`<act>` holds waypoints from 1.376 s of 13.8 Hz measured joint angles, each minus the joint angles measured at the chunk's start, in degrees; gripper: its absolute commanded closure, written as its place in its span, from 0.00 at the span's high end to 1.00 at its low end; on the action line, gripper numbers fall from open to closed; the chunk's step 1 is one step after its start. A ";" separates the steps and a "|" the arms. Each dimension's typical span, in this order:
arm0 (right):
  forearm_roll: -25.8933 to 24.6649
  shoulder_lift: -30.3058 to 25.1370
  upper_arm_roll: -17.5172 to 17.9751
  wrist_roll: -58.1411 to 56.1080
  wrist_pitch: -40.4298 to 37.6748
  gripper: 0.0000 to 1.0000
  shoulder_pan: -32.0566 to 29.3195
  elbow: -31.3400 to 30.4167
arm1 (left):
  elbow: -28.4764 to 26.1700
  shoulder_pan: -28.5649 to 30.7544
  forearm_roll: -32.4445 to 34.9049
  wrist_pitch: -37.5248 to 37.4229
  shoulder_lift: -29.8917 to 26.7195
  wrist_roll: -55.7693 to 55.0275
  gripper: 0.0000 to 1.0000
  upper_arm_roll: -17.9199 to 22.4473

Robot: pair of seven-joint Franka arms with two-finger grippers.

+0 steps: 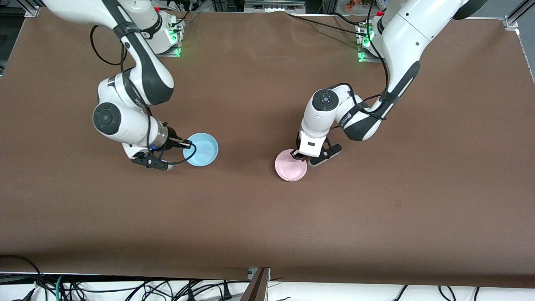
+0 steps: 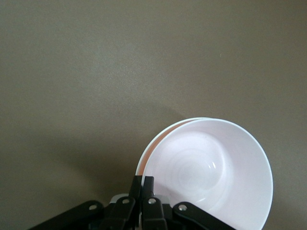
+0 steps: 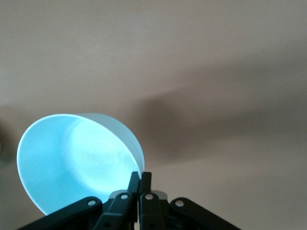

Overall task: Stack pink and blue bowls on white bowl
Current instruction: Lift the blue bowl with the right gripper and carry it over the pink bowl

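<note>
Both grippers are pinching smooth round plastic rims — left gripper (image 1: 297,155) clamping the pink bowl (image 1: 290,167), right gripper (image 1: 189,144) the blue bowl (image 1: 203,149).

The blue bowl (image 1: 202,149) is being held by its rim in the right gripper (image 1: 188,144), toward the right arm's end of the counter (image 1: 267,217). The pink bowl (image 1: 289,166) is being held by its rim in the left gripper (image 1: 297,154), near mid-counter, well apart from the blue bowl. It is being set down into a second bowl (image 2: 152,145), whose rim is showing beneath.
</note>
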 measured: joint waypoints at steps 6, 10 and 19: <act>0.01 2.74 1.53 9.46 0.28 0.00 3.16 4.72 | 1.34 -0.56 0.00 0.08 0.01 -0.77 0.59 0.50; 0.06 5.68 2.61 20.01 3.96 0.00 6.24 8.37 | 2.39 -0.51 0.00 0.10 0.01 -1.09 0.55 0.75; 0.06 14.07 2.69 31.56 13.90 0.00 13.10 16.77 | 11.78 1.03 -2.91 -8.42 -0.59 -1.08 0.55 0.73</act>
